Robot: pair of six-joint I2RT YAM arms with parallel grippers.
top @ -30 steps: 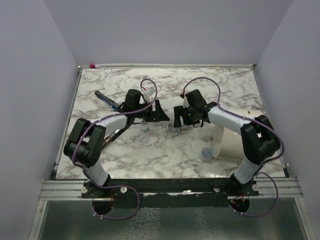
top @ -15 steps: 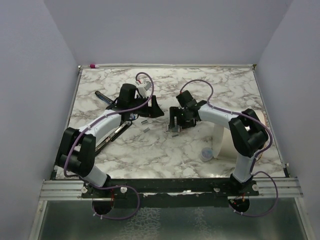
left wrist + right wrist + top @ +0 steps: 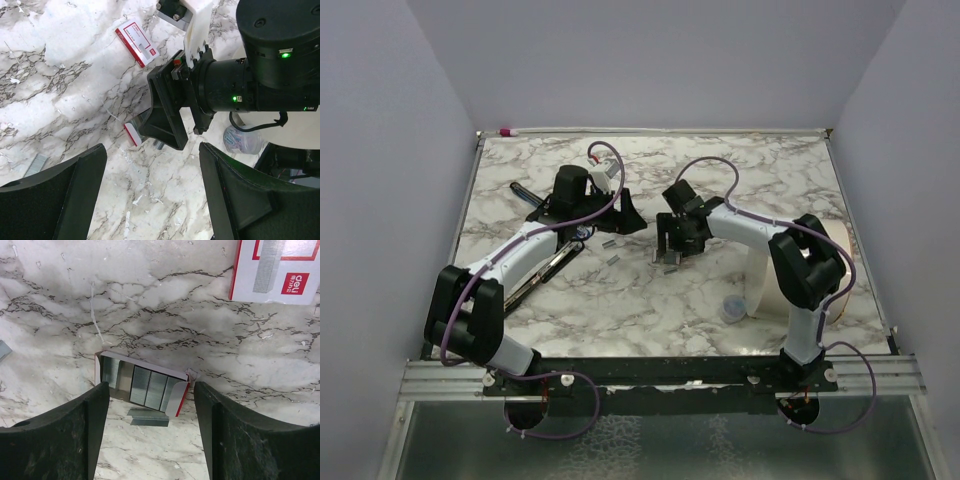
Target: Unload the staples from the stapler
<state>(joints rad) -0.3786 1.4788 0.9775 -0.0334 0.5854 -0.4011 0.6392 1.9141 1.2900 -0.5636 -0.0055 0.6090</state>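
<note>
The marble bench (image 3: 650, 300) carries everything, and both my arms reach out over its middle. My left claw (image 3: 628, 218) hangs well open with nothing between its fingers. My right claw (image 3: 670, 243) faces it just beside, also spread wide and holding nothing; its fingers stand either side of a small open box (image 3: 142, 384) that lies on the bench below them, not gripped.

A white roll (image 3: 775, 280) stands off to my right. A second box with red print (image 3: 277, 267) lies near the open one.

The open box shows rows of staples inside. One loose strip of staples (image 3: 149, 417) lies just in front of it, and two more short strips (image 3: 611, 246) lie apart on the bench under my left claw.

The stapler, long and black with a silver strip, lies on the bench under my left forearm.

I judge the unloading unsettled: the loose strips could have come from the stapler or the box. Next I must go on working at the open staple box with my right claw.
</note>
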